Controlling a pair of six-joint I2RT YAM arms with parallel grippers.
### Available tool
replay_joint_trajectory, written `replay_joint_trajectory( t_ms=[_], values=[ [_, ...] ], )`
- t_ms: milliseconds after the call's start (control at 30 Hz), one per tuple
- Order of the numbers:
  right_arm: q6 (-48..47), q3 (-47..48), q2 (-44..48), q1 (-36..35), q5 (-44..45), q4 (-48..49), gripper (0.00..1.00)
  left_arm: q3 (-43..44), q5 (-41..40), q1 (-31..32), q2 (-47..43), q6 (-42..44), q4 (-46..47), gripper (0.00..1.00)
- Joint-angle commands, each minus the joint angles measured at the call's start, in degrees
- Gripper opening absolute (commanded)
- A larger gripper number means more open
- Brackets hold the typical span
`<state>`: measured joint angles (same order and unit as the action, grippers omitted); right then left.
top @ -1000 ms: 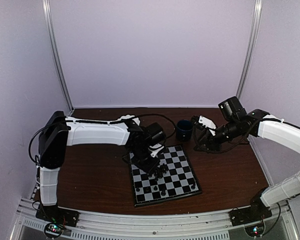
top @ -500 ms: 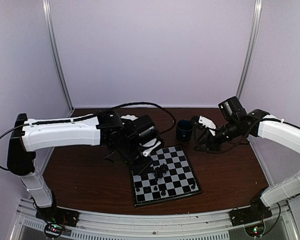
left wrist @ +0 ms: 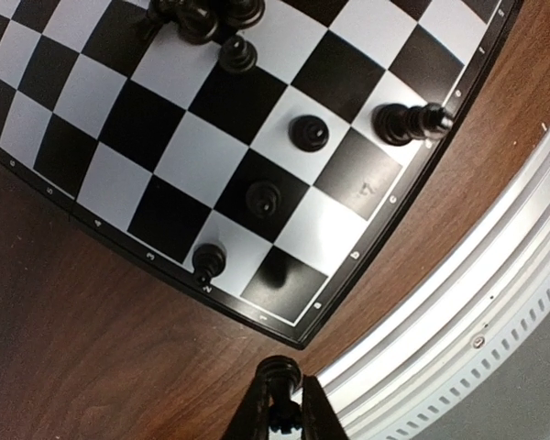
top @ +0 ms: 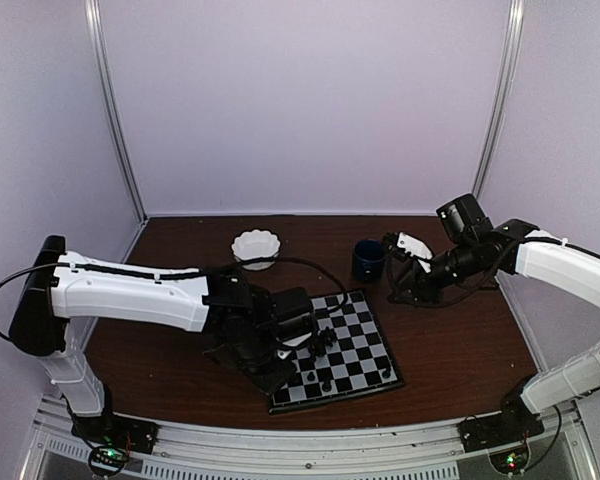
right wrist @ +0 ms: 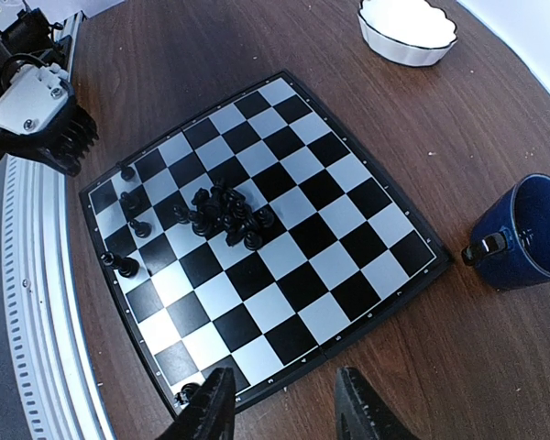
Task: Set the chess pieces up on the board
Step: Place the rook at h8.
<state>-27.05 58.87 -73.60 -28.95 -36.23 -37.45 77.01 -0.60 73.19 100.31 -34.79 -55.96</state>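
— Counting things, what do you get?
— One flat black-and-white checked chessboard (right wrist: 330, 257). One white scalloped bowl (right wrist: 385, 41) sits beyond its far left corner, one dark blue mug (right wrist: 518, 280) by its far right corner.
— And the tiny black chess pieces (right wrist: 142, 226)?
— Five stand singly along the chessboard's near rows. The mid-board heap (right wrist: 225, 215) is too tangled to count.
— Anything in the containers?
— The bowl's inside looks plain white; the mug's is too dark to tell.
— Jaws?
— The left gripper (left wrist: 280, 390) narrowly pinches one black piece (left wrist: 278, 369) just off the near left corner. The right gripper (right wrist: 282, 371) is parted, gripping nothing.

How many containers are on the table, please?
2: a white scalloped bowl beyond the board's far left corner, and a dark blue mug off its far right corner. None looks hidden.
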Motion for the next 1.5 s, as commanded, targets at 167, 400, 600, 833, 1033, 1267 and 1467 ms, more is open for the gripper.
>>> replay_joint_trajectory(
  t_ms=[167,400,600,833,1033,1267,1467],
  values=[
    [-0.70,-0.67,0.39,0.39,0.02,0.78,0.39,-0.43,0.04,0.37,2.41,-1.60,5.93,0.13],
    [-0.82,-0.78,0.39,0.39,0.01,0.79,0.39,0.07,0.11,0.38,4.36,-1.51,5.87,0.13],
    [-0.81,-0.78,0.39,0.39,0.02,0.81,0.39,0.18,-0.11,0.38,5.70,-1.35,6.21,0.13],
    [-0.81,-0.73,0.41,0.39,-0.07,0.73,0.39,0.18,-0.12,0.33,6.49,-1.39,6.47,0.13],
    [-0.81,-0.78,0.47,0.39,-0.17,0.78,0.39,-0.02,0.16,0.38,7.43,-1.51,6.46,0.17],
    [-0.81,-0.77,0.65,0.39,-0.34,0.64,0.39,1.85,-0.33,0.38,6.81,-1.26,4.54,0.20],
    [-0.93,-0.86,0.57,0.43,-0.39,0.80,0.40,7.02,-5.62,0.27,1.16,0.83,0.52,0.30]
  ],
)
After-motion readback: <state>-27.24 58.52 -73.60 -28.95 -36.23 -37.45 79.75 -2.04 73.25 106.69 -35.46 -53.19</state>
